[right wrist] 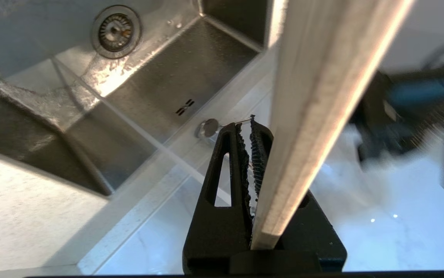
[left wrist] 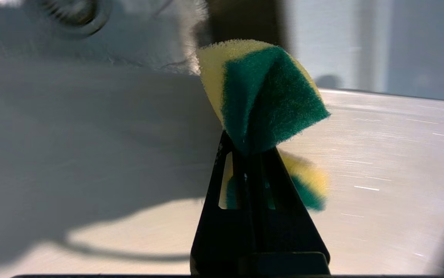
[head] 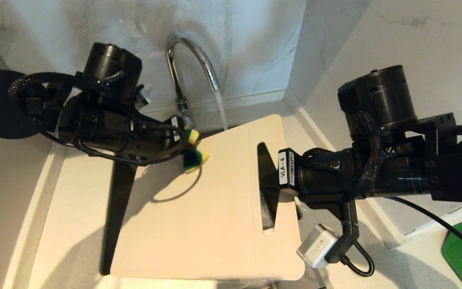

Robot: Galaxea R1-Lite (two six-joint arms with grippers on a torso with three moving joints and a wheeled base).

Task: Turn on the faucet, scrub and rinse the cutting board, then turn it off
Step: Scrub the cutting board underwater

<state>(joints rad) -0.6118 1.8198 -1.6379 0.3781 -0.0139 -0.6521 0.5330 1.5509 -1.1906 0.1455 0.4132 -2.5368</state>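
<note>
The sink (right wrist: 160,77), the largest container here, shows in the right wrist view as a steel basin with a round drain (right wrist: 116,31) and nothing lying in it that I can see; water glistens on its floor. In the head view it is hidden under the cutting board (head: 215,208), which spans it with the long axis running roughly 9 to 3 o'clock and the handle cut-out along its 3 o'clock side.

The faucet (head: 187,64) stands at 12 o'clock from the board, and its stream (head: 221,110) falls at the board's far edge, so the tap is on.

The right gripper (head: 273,182) comes in from 3 o'clock and is clenched on the board's edge by the cut-out, holding it on a slant.

The left gripper (head: 182,144), reaching from 9 o'clock, is pinched tight on a yellow-and-green sponge (head: 194,157), folded between its fingers. The sponge sits at the board's upper left, near the far edge, about touching the surface.

Judgement: scrubbing is in hand. The unscrubbed face lies toward 5 o'clock from the sponge, so strokes should run along the board's width, and the left arm is the nearer one.
</note>
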